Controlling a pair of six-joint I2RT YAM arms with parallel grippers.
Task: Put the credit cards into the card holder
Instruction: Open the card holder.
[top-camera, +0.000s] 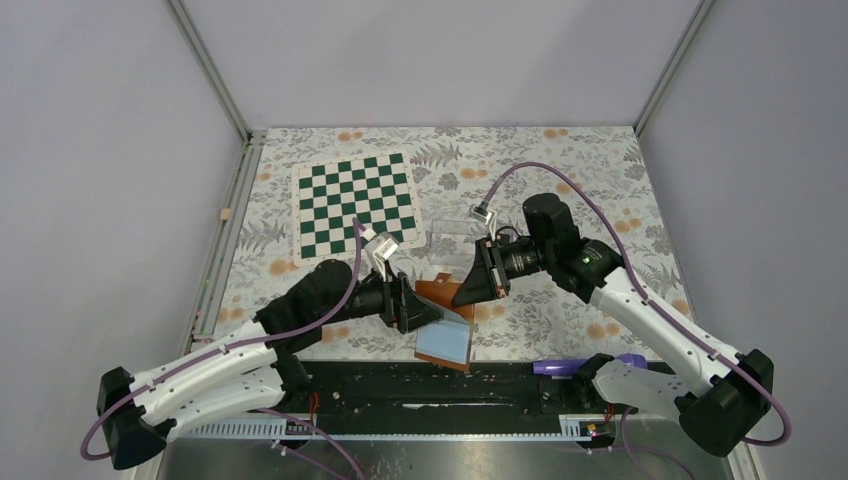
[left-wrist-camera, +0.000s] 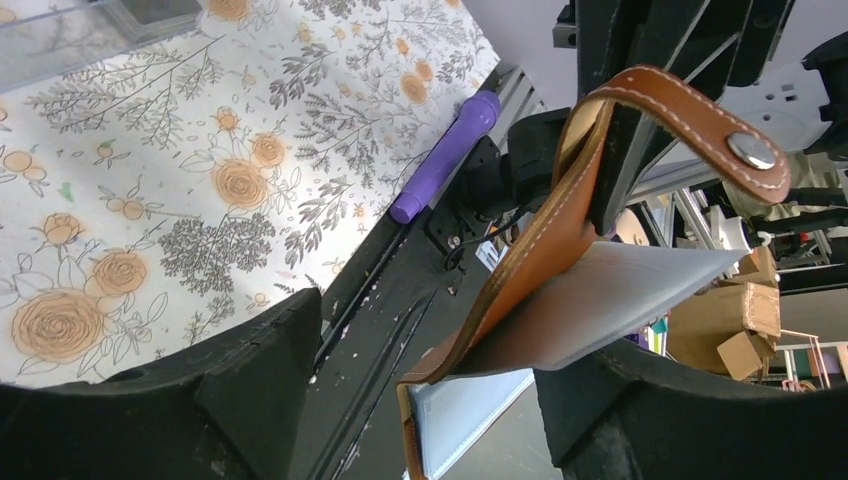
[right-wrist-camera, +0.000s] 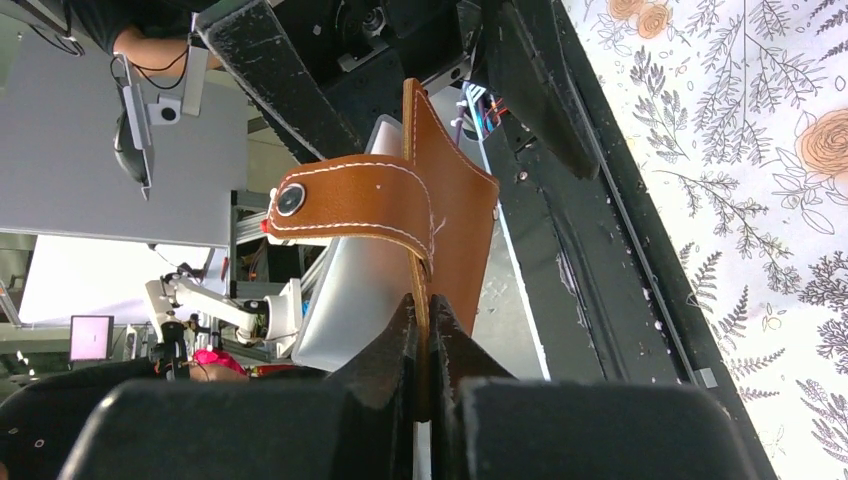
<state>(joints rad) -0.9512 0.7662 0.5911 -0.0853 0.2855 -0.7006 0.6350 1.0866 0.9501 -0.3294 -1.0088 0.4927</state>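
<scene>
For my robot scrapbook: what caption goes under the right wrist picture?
The right gripper pinches the open brown card holder by one leather edge, its snap strap curling sideways.

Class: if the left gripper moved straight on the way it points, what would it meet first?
Most likely the card holder, which hangs just ahead of the left gripper, between its spread fingers; depth is unclear.

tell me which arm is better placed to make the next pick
Left. The right gripper is shut on the card holder, so it is busy; the left gripper is open and holds nothing.
</scene>
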